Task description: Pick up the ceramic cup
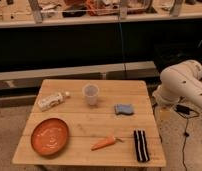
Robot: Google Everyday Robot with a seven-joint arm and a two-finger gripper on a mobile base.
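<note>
Table (94, 125) front edge: orange plate (49, 136) at frame-left, carrot (104, 143) mid, black striped cloth (140, 145) frame-right. Mid table: blue sponge (123, 108), and a white bottle (51, 100) lying on its side. Ceramic cup (90, 94) stands upright btw bottle & sponge, nearer the far edge, touching neither. White arm (181, 82) sits off the table's frame-right side. The gripper is out of frame beyond it, jaws spread wide, apparently w/ nothing in them.

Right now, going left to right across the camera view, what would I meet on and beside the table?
orange plate → ceramic cup → blue sponge → black striped cloth → white robot arm. The bottle and carrot overlap others, so they are left out. The end effector is out of view, past the arm.
</note>
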